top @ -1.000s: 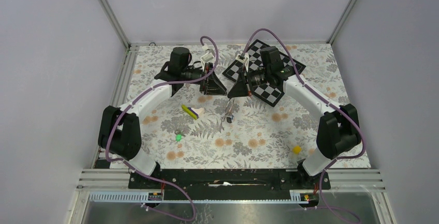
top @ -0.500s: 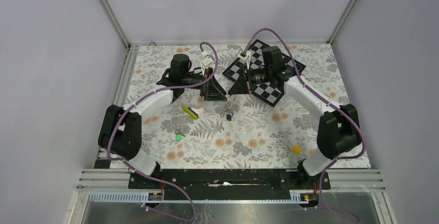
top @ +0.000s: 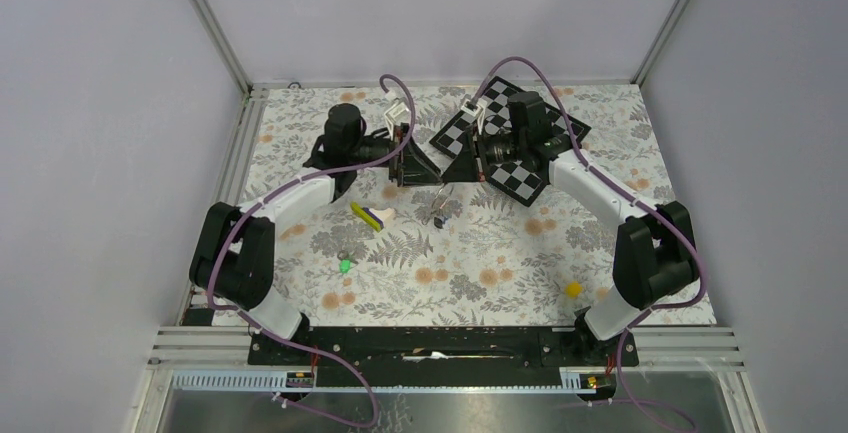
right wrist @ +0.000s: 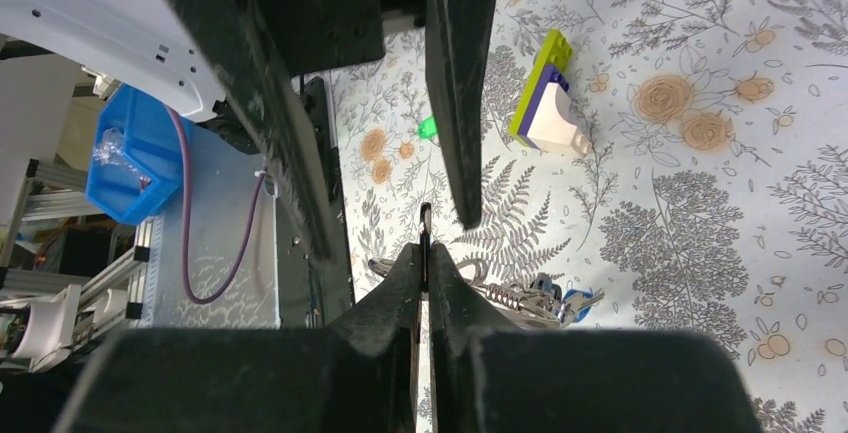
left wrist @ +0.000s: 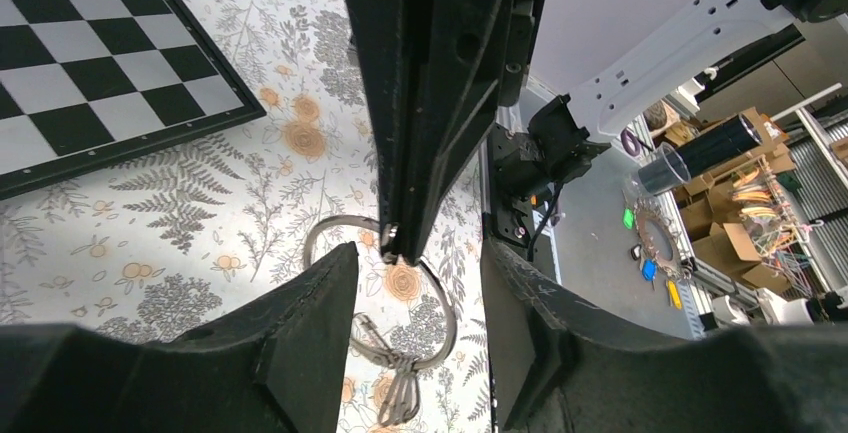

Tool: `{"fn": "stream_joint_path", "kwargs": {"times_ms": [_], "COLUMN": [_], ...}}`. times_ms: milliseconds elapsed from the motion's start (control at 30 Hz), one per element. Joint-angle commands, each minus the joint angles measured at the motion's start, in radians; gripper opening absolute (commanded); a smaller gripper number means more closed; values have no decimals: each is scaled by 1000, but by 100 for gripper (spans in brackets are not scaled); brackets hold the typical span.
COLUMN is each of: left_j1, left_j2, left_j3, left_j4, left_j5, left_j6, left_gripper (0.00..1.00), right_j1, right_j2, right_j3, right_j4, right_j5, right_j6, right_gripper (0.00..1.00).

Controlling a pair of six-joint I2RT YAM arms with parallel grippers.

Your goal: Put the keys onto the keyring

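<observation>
**Keyring [left wrist: 340, 220] pinched by one arm, second arm's jaws open around it: slip and collision risk**

Hazards. The right gripper [right wrist: 424, 258] is clamped on the thin wire of the keyring, which it holds edge-on above the table [top: 500, 253]. My judgement is that so narrow a hold lets the ring pivot or drop if it is nudged. The left gripper [left wrist: 415, 258] holds nothing. Its jaws stand apart on either side of the right fingertip and the ring. If they close here, they could nip that fingertip or knock the wire loose. A small bunch hangs below the ring, including a blue-headed key [right wrist: 575, 300], and any jolt would set it swinging. The green key [top: 344, 265] lies on the table well apart, toward the left arm's base, and is not yet threaded. Fetching it means backing the left gripper away without snagging the wire.

Pose. Both arms reach to the far middle of the table, with wrists turned inward and fingertips meeting nose to nose. They are just in front of the checkerboard [top: 520, 148]. The wedge block [top: 372, 215] lies near, below the left gripper.
</observation>
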Motion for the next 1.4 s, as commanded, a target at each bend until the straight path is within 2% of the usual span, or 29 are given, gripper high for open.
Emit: {"fn": "stream_joint_path", "kwargs": {"times_ms": [0, 833, 1067, 1200, 1267, 1367], "left_j1": [37, 5, 3, 3, 3, 6], "left_j2": [-25, 37, 38, 36, 34, 25], "left_j3": [30, 72, 67, 69, 70, 77], "left_j4": [86, 118, 120, 123, 125, 95], "left_j5": [-6, 12, 23, 39, 45, 52], "left_j6": [-31, -87, -90, -91, -92, -71], "left_gripper": [50, 29, 16, 1, 0, 0], "right_j1": [-10, -9, -10, -10, -9, -14], "right_j2": [-55, -32, -33, -30, -27, -27], "right_j3": [-18, -25, -27, -20, -17, -16], "right_j4": [34, 56, 56, 58, 57, 56], "right_j5": [-82, -99, -98, -93, -89, -84], "right_j6": [-22, -7, -10, -5, -1, 4], "right_gripper": [0, 0, 0, 0, 0, 14]}}
